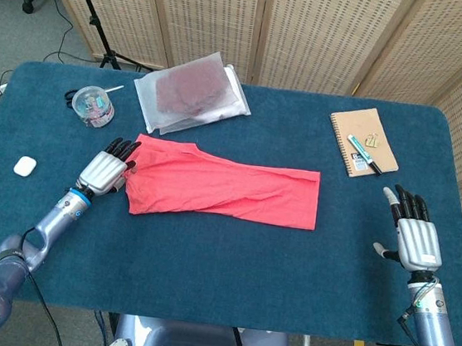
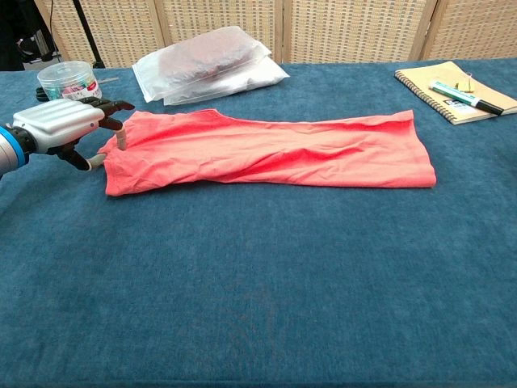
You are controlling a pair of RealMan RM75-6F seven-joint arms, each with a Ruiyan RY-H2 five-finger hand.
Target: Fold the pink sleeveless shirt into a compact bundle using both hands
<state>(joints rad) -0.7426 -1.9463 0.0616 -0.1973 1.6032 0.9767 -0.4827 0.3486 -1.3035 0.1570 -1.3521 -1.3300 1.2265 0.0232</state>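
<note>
Near the front right corner of the bench (image 1: 219,280), which is covered with a dark blue carpet-like cloth, the right robot hand (image 1: 413,234) rests or hovers low with its back up, its dark fingers spread apart and holding nothing; it is well apart from the shirt. On the left side, a little farther in, the left robot hand (image 1: 104,170) is at the left end of the pink sleeveless shirt (image 1: 225,187). Its dark fingertips (image 2: 115,105) reach to the cloth's upper left corner, and a pale fingertip points down just at the hem in the chest view, but I cannot tell if it pinches the cloth or only touches it. The shirt lies flat in the middle of the bench as a long band from left to right, already folded lengthwise, with soft wrinkles along it. Close to the left edge of the bench, beside the left arm, lies a small white oval case (image 1: 24,166). Farther back, toward the rear left corner, stands a round clear plastic tub (image 1: 93,106) with colourful small things inside. Behind the shirt lies a clear plastic bag with a dark red garment in it (image 1: 192,92). Toward the rear right corner lies a brown spiral notebook (image 1: 364,141), and on it a green and white marker pen (image 1: 360,149).
</note>
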